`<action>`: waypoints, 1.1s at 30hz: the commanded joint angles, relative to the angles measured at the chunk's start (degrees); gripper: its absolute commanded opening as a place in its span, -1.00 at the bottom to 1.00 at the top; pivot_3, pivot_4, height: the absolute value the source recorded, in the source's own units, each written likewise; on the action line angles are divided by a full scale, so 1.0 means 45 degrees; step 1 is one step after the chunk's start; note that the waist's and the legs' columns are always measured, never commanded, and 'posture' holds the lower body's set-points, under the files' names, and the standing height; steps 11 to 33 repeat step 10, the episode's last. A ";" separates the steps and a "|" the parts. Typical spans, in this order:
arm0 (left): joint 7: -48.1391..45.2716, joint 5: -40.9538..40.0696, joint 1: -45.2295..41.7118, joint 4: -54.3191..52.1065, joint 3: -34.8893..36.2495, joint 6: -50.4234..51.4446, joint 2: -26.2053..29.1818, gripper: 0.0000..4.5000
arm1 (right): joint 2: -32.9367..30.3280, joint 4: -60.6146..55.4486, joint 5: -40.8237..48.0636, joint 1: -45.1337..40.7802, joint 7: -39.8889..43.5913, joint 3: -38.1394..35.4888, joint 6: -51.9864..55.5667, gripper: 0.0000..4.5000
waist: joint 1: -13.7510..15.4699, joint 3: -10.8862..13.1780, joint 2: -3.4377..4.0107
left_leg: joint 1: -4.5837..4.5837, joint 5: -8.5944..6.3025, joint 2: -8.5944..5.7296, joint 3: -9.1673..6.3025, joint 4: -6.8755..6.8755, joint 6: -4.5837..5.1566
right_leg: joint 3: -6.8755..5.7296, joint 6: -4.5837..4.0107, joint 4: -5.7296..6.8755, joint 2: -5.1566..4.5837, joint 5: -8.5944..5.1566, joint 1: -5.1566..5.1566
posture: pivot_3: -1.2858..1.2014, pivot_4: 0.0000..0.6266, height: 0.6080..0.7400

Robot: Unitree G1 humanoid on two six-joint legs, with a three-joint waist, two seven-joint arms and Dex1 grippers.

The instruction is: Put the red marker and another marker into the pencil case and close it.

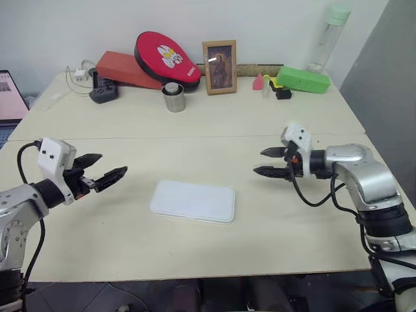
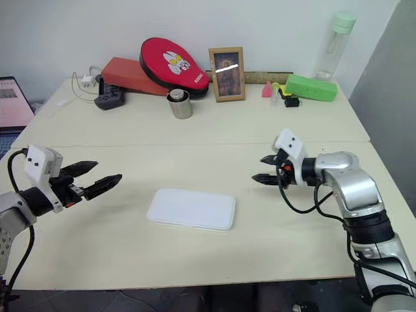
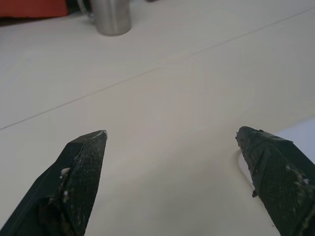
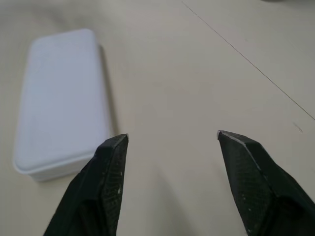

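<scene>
The pencil case (image 1: 193,201) lies flat with its lid shut in the middle of the near table. The red marker and the other marker are out of view. My left gripper (image 1: 112,164) hovers to the left of the case, open, its fingers pointing towards the case with nothing between them. My right gripper (image 1: 259,162) hovers to the right of the case, also open and empty, pointing left. The right wrist view has the case (image 4: 61,98) beyond my open right gripper (image 4: 172,135). In the left wrist view my left gripper (image 3: 170,132) stands wide over bare tabletop.
Along the far table stand a steel cup (image 1: 173,97), a framed picture (image 1: 220,67), a red paddle cover (image 1: 167,58) on an orange box (image 1: 123,70), a green box (image 1: 302,79), a tall bottle (image 1: 328,39) and a power strip (image 1: 104,91). A laptop (image 1: 10,97) sits far left.
</scene>
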 commanded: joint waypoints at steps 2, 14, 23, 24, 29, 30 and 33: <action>-0.0229 0.0604 -0.0816 0.1129 -0.0114 -0.0866 0.0148 1.00 | -0.0336 -0.0100 0.0138 0.0256 -0.1163 -0.1220 0.0336 0.90 | -0.0023 0.0002 -0.0001 | -0.0001 0.0000 0.0001 0.0006 0.0000 0.0000 | 0.0006 0.0000 0.0001 0.0000 0.0000 -0.0001 | 0.03 -0.52 1.00; -0.0704 0.1012 -0.1620 0.1805 -0.0666 -0.1158 0.0086 1.00 | -0.0380 -0.0757 0.0632 0.0815 -0.2066 -0.1908 0.0830 0.99 | -0.0034 0.0001 -0.0001 | -0.0005 0.0000 0.0003 0.0009 0.0000 0.0000 | 0.0005 0.0001 0.0000 0.0000 0.0000 -0.0003 | 0.03 -0.52 1.00; -0.0704 0.1012 -0.1620 0.1805 -0.0666 -0.1158 0.0086 1.00 | -0.0380 -0.0757 0.0632 0.0815 -0.2066 -0.1908 0.0830 0.99 | -0.0034 0.0001 -0.0001 | -0.0005 0.0000 0.0003 0.0009 0.0000 0.0000 | 0.0005 0.0001 0.0000 0.0000 0.0000 -0.0003 | 0.03 -0.52 1.00; -0.0704 0.1012 -0.1620 0.1805 -0.0666 -0.1158 0.0086 1.00 | -0.0380 -0.0757 0.0632 0.0815 -0.2066 -0.1908 0.0830 0.99 | -0.0034 0.0001 -0.0001 | -0.0005 0.0000 0.0003 0.0009 0.0000 0.0000 | 0.0005 0.0001 0.0000 0.0000 0.0000 -0.0003 | 0.03 -0.52 1.00; -0.0704 0.1012 -0.1620 0.1805 -0.0666 -0.1158 0.0086 1.00 | -0.0380 -0.0757 0.0632 0.0815 -0.2066 -0.1908 0.0830 0.99 | -0.0034 0.0001 -0.0001 | -0.0005 0.0000 0.0003 0.0009 0.0000 0.0000 | 0.0005 0.0001 0.0000 0.0000 0.0000 -0.0003 | 0.03 -0.52 1.00; -0.0704 0.1012 -0.1620 0.1805 -0.0666 -0.1158 0.0086 1.00 | -0.0380 -0.0757 0.0632 0.0815 -0.2066 -0.1908 0.0830 0.99 | -0.0034 0.0001 -0.0001 | -0.0005 0.0000 0.0003 0.0009 0.0000 0.0000 | 0.0005 0.0001 0.0000 0.0000 0.0000 -0.0003 | 0.03 -0.52 1.00; -0.0704 0.1012 -0.1620 0.1805 -0.0666 -0.1158 0.0086 1.00 | -0.0380 -0.0757 0.0632 0.0815 -0.2066 -0.1908 0.0830 0.99 | -0.0034 0.0001 -0.0001 | -0.0005 0.0000 0.0003 0.0009 0.0000 0.0000 | 0.0005 0.0001 0.0000 0.0000 0.0000 -0.0003 | 0.03 -0.52 1.00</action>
